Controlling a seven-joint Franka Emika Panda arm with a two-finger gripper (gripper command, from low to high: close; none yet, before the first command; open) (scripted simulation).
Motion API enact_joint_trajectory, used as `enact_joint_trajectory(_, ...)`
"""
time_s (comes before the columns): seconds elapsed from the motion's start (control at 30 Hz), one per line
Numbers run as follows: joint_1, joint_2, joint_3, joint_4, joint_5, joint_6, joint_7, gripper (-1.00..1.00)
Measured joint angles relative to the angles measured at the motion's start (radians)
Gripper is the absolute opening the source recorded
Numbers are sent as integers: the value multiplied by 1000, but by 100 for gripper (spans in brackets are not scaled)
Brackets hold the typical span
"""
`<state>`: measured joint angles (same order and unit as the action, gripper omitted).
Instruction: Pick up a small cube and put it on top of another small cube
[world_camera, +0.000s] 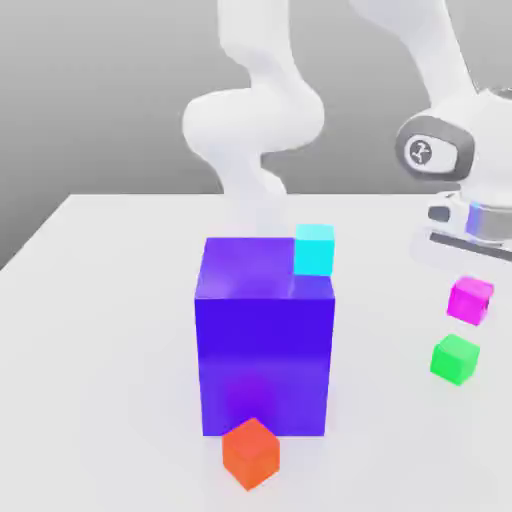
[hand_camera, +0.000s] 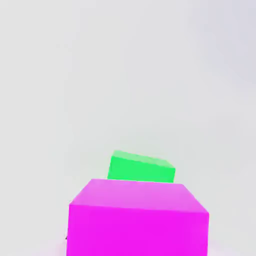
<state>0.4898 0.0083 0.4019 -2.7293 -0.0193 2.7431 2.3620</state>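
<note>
white glossy tabletop (world_camera: 120, 330) | straight far edge | plain grey backdrop (world_camera: 90, 90)

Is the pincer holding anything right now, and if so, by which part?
Yes, the small magenta cube: the pincer has it by two opposite side faces, above the small green cube.

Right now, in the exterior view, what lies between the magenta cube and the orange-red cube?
In the exterior view, the green cube lies between the magenta cube and the orange-red cube, nearer the magenta one.
</note>
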Motion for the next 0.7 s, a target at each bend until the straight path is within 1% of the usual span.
enact_joint_trajectory(0.07, -2, 51, -11, 2, -59, 43, 44, -100)
enact_joint_trajectory(0.17, 28, 131, -58, 5, -153, 112, 112, -100)
enact_joint_trajectory(0.2, 34, 146, -68, 6, -171, 125, 125, 100)
enact_joint_trajectory(0.4, 38, 154, -74, 6, -180, 130, 131, 100)
enact_joint_trajectory(0.43, 37, 144, -70, 6, -167, 122, 122, 100)
enact_joint_trajectory(0.6, 33, 26, -34, 0, -29, 22, 24, 100)
enact_joint_trajectory(0.7, 51, -47, -34, -5, 44, -44, -29, 100)
